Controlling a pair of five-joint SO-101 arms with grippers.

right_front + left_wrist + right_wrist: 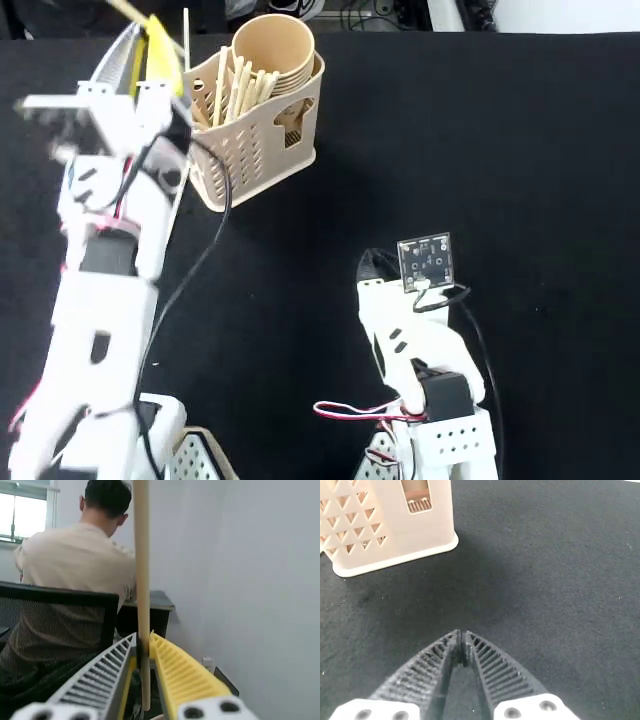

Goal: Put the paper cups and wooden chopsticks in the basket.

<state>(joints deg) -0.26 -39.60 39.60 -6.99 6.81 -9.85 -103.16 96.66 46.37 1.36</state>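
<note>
Chopstick (pixel 142 555), top cut off, pinched in left claw (pixel 143 644); right claw (pixel 462 636) clenched empty.

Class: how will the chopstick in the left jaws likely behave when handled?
Probably stiff: the chopstick runs straight from the left gripper, jaws shut on it. Likely light, being thin. Held near one end, it may pivot.

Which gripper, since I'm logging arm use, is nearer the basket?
Left. The left gripper, shut on a chopstick, is raised just beside the basket; the right gripper, shut, sits well apart from it.
</note>
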